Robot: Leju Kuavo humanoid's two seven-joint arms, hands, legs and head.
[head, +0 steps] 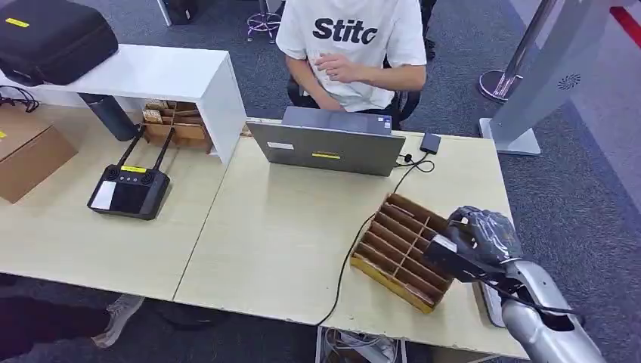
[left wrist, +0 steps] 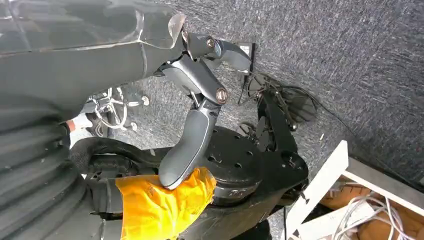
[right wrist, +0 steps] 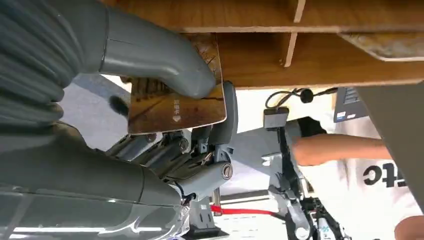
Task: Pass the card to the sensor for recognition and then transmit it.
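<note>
My right hand (head: 484, 236) hovers over the right end of the wooden divided box (head: 401, 249) on the table. In the right wrist view its thumb (right wrist: 160, 60) and fingers (right wrist: 220, 125) pinch a glossy brown card (right wrist: 175, 107) just off the box's edge (right wrist: 320, 65). A small black sensor (head: 430, 143) lies on the table behind the laptop's right corner, joined to a cable; it is also seen as the sensor (right wrist: 276, 118) beyond the card. My left hand (left wrist: 200, 100) hangs below the table with fingers apart and nothing in them.
A grey laptop (head: 326, 145) stands open at the table's far edge, with a seated person (head: 355, 45) behind it. A black cable (head: 355, 249) runs across the table past the box. A black remote controller (head: 128, 189) and a cardboard box (head: 26, 151) lie on the left.
</note>
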